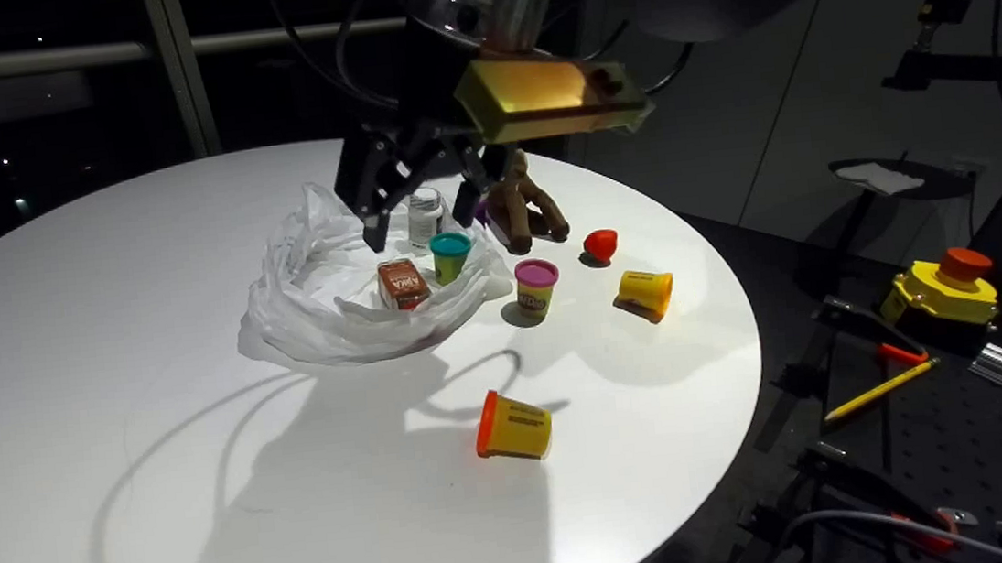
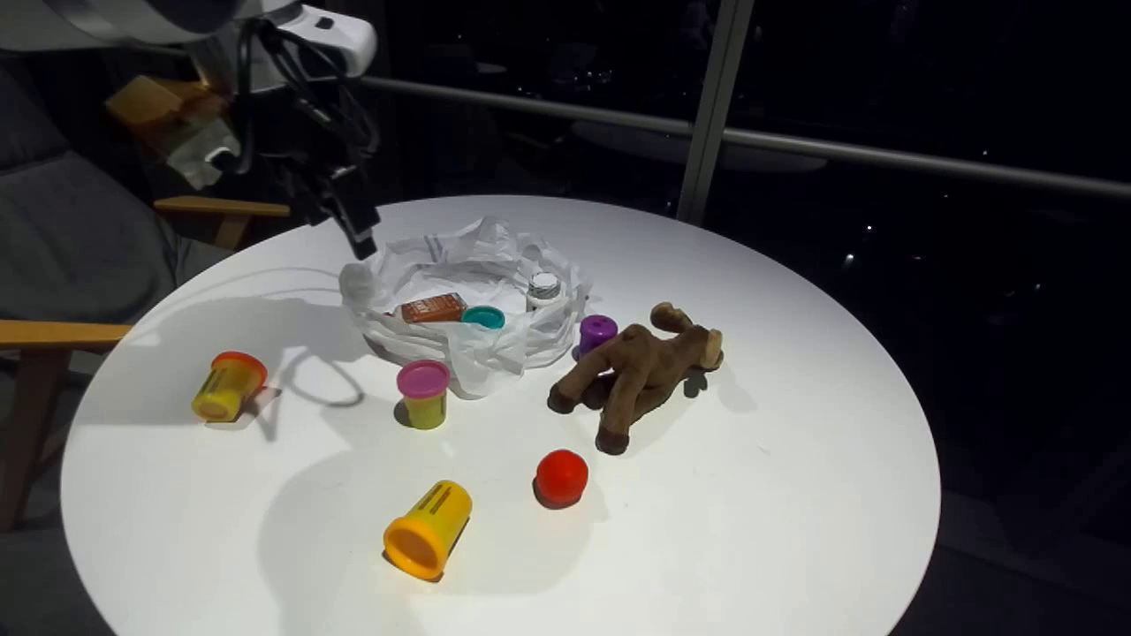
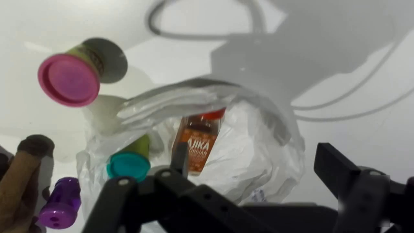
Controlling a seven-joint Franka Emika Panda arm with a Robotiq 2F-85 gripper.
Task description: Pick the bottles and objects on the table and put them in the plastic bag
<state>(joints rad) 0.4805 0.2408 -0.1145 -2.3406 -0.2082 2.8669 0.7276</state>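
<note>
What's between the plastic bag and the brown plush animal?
A purple container is between the bag and plush animal in an exterior view and the wrist view.

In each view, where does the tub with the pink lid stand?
In an exterior view: the tub, just right of centre.
In an exterior view: the tub, left of centre, slightly low.
In the wrist view: the tub, upper left.
Shared landmark: the white plastic bag, beside it in each.

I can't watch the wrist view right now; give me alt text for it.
Open, empty gripper over a whitish plastic bag holding a red-capped bottle and a teal-lidded tub. Outside the bag, a pink-lidded tub stands at upper left; at lower left are a purple container and part of a brown plush animal.
</note>
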